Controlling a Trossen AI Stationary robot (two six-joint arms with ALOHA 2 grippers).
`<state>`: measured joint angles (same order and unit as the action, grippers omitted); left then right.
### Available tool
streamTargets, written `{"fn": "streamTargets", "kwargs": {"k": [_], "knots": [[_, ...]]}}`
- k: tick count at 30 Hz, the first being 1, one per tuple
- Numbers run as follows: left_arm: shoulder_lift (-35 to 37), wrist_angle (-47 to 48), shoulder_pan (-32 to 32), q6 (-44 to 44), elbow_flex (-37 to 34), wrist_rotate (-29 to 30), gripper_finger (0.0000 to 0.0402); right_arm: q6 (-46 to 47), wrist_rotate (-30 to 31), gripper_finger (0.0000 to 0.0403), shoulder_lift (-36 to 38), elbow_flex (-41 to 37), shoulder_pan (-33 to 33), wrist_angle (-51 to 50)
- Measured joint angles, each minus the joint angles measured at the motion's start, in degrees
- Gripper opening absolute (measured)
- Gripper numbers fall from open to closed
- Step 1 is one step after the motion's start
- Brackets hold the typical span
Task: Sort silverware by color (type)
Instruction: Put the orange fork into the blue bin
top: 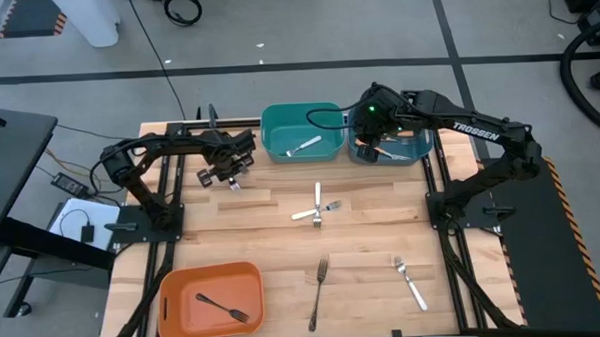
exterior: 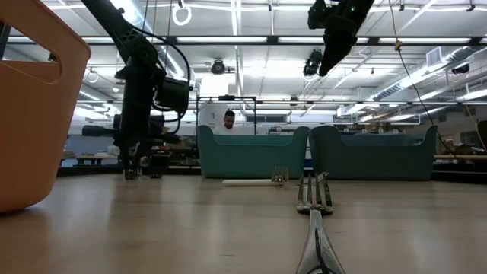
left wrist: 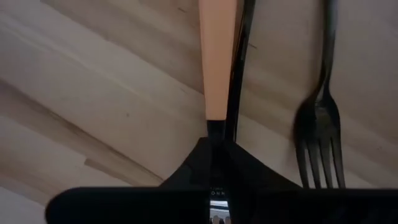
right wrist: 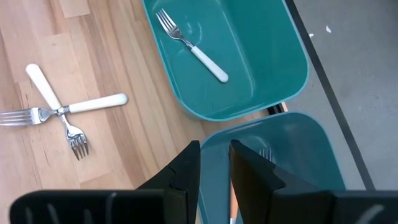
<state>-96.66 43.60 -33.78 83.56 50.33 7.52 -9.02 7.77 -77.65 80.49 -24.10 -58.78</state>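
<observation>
My left gripper (top: 228, 173) points straight down at the table's far left and is shut on an orange-handled fork (left wrist: 217, 56) that lies on the wood. A dark fork (left wrist: 320, 124) lies beside it. My right gripper (right wrist: 214, 163) hangs open above the right-hand teal bin (top: 411, 145). Fork tines (right wrist: 266, 153) and a strip of orange show in that bin below the fingers. The left-hand teal bin (top: 278, 124) holds a white-handled fork (right wrist: 193, 46). The orange bin (top: 184, 293) holds a dark fork (top: 223, 307). My left gripper pinches the orange-handled fork between its two fingers at the dark neck (left wrist: 216, 127), just past the end of the orange handle. The fingers come from above, pointing down, across the fork. The fork lies flat on the table.
Two white-handled forks (top: 316, 210) lie crossed at the table's middle. A dark fork (top: 319, 286) and a light-handled fork (top: 409, 282) lie near the front edge. In the low view a person (exterior: 229, 120) shows beyond the table.
</observation>
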Motion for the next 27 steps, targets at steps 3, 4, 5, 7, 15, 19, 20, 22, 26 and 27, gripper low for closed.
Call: {"fn": "streamTargets", "kwargs": {"k": [3,4,5,7,15,19,20,22,26,27], "knots": [[0.0,-0.3,0.5,-1.9,0.0,0.2,0.0023,0.0,0.0,0.0093,0.0,0.0,0.0,0.0],[0.0,-0.3,0.6,-2.8,0.0,0.2,0.0023,0.0,0.0,0.0093,0.0,0.0,0.0,0.0],[0.0,-0.3,0.7,-3.6,0.0,0.1,0.0023,0.0,0.0,0.0093,0.0,0.0,0.0,0.0],[0.0,-0.2,1.0,-5.2,0.0,-0.3,0.0023,0.0,0.0,0.0093,0.0,0.0,0.0,0.0],[3.7,1.3,2.6,-10.4,0.8,-2.1,0.0023,0.0,0.0,0.0093,0.0,0.0,0.0,0.2],[6.8,4.0,2.6,-12.7,0.9,-1.8,0.0023,-0.1,0.0,0.0093,0.0,0.0,0.0,0.2],[7.6,5.2,2.6,-12.8,0.9,-1.8,0.0023,-0.1,0.0,0.0093,0.0,0.0,0.0,0.2],[9.7,6.3,2.6,-13.9,0.9,-1.8,0.0023,0.1,0.0,0.0093,0.0,0.0,0.0,0.3],[15.2,6.3,2.6,-17.1,0.9,-1.6,0.0023,1.4,0.0,0.0093,0.0,0.0,0.0,0.9],[16.9,6.1,2.6,-17.7,0.9,-1.4,0.0023,1.9,0.0,0.0093,0.0,0.0,0.0,1.1]]}}
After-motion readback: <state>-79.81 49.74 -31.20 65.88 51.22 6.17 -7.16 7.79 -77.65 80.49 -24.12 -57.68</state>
